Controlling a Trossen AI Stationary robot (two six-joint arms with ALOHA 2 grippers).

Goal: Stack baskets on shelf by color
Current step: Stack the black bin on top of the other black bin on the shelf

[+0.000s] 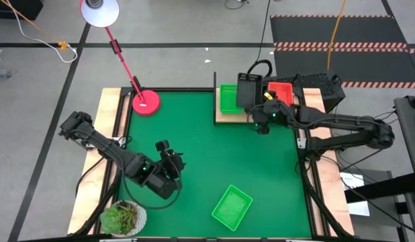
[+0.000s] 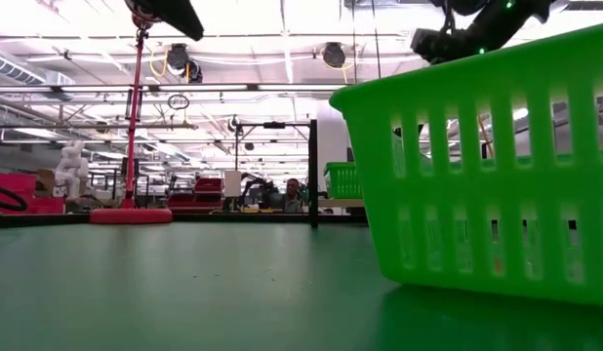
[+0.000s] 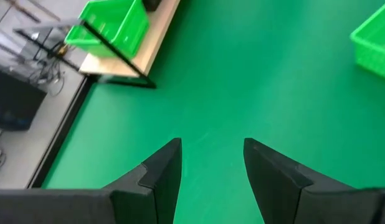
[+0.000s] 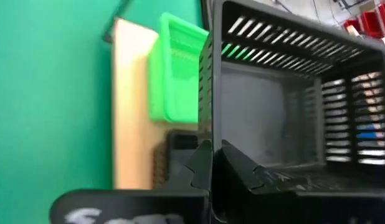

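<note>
My right gripper (image 1: 258, 111) is over the wooden shelf (image 1: 229, 115) at the far edge of the mat, shut on a black basket (image 1: 248, 90). In the right wrist view this black basket (image 4: 286, 106) fills the picture above another black basket (image 4: 172, 155) that sits on the shelf (image 4: 131, 106). A green basket (image 1: 228, 99) rests on the shelf's left part and an orange-red one (image 1: 281, 91) on its right. Another green basket (image 1: 232, 207) lies flat on the mat near the front. My left gripper (image 3: 211, 168) is open above bare mat, front left. My right gripper holds the black basket by one wall (image 4: 210, 134), pinched with one finger (image 4: 199, 167) outside and the other finger (image 4: 248, 177) inside. The fingers come from the table's right side, pointing toward the left. The basket is lifted clear above the shelf.
A red lamp base (image 1: 146, 102) stands at the mat's far left, its pole slanting up and away. A potted plant (image 1: 123, 218) sits at the front left corner. A dark upright post (image 1: 215, 97) marks the shelf's left end. Open green mat (image 1: 214, 154) lies between the arms.
</note>
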